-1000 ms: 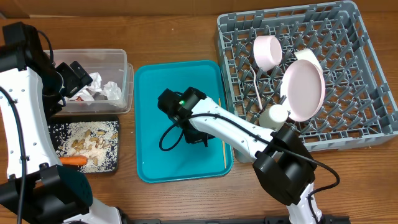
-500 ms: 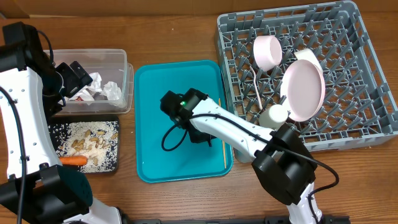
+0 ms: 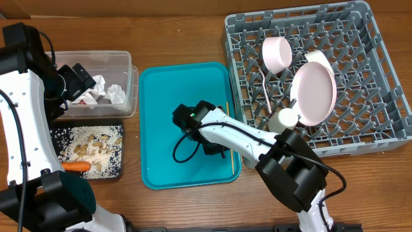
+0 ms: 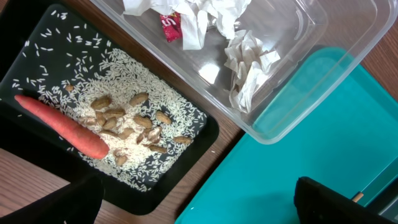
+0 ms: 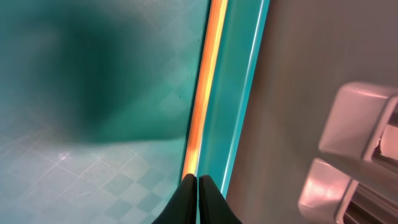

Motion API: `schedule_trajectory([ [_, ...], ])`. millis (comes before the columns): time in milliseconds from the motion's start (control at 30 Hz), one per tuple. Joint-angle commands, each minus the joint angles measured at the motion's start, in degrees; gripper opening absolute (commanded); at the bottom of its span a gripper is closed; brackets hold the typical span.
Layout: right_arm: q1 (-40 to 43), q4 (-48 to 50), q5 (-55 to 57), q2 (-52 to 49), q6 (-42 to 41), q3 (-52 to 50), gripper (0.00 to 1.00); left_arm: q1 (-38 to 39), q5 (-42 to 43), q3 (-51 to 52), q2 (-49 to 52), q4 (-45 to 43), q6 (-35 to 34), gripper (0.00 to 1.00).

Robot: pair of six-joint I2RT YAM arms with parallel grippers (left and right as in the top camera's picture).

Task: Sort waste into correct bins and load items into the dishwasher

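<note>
Clear plastic tub (image 3: 132, 84) at the table's left edge, crumpled white napkins (image 3: 106, 90) and a glossy red wrapper (image 4: 171, 26) inside. The left gripper (image 3: 76, 76) hangs over it with jaws spread wide, holding nothing. Just in front, the shallow black tray (image 3: 55, 138) carries grainy beige scraps (image 3: 90, 149) and a smooth orange carrot (image 3: 77, 166) along its near edge. Mid-table, the flat teal tray (image 3: 158, 96): a thin wooden stick (image 5: 202, 93) lies along its right rim, and the right gripper (image 5: 198, 180) sits low over it, tips pinched together. Whether they hold the stick, can't tell. At the right edge, the grey lattice dish rack (image 3: 380, 38) stands a round plate (image 3: 314, 93), a bowl (image 3: 277, 53), a small cup (image 3: 284, 119) and a slim fork (image 3: 265, 90) among its pegs.
</note>
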State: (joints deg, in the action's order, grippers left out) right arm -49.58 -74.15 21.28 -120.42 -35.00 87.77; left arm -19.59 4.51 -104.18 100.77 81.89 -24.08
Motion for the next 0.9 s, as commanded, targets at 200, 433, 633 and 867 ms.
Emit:
schedule_trajectory([
  [200, 0.22, 1.90, 0.98, 0.26, -0.83, -3.80, 0.06, 0.24, 0.61, 0.28, -0.15, 0.13, -0.81, 1.00],
  [433, 0.22, 4.46, 0.50, 0.26, -0.83, -5.77, 0.09, 0.22, 0.61, 0.31, -0.15, 0.13, -0.81, 1.00],
  [633, 0.22, 4.33, -1.38, 0.26, -0.59, -5.79, 0.09, 0.24, 0.61, 0.31, -0.15, 0.13, -0.81, 1.00],
  [867, 0.22, 4.66, -1.38, 0.26, -0.59, -5.81, 0.09, 0.24, 0.61, 0.28, -0.15, 0.13, -0.81, 1.00],
])
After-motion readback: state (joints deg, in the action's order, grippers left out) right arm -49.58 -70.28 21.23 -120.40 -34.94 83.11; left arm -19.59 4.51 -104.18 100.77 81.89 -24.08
